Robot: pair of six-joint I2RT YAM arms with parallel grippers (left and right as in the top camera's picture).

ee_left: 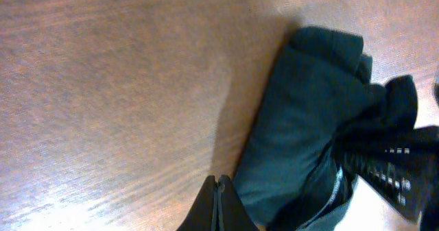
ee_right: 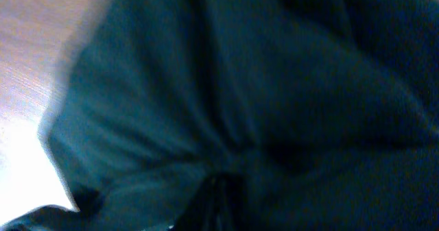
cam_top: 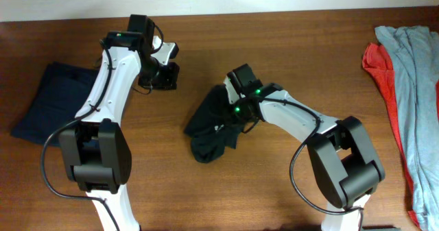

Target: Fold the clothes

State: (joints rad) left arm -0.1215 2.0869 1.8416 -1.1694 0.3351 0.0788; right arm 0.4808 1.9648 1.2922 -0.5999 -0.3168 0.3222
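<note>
The black T-shirt lies bunched in a crumpled heap at the middle of the wooden table. It fills the right wrist view and shows at the right of the left wrist view. My right gripper is at the heap's upper edge, and its jaws are shut on gathered black fabric whose folds run into them. My left gripper is to the left of the shirt, apart from it. Its jaws are shut and empty over bare wood. A bit of the white logo shows and the tag is hidden.
A dark navy folded garment lies at the table's left, behind my left arm. A light grey garment lies over a red one at the right edge. Bare wood lies between the shirt and those garments.
</note>
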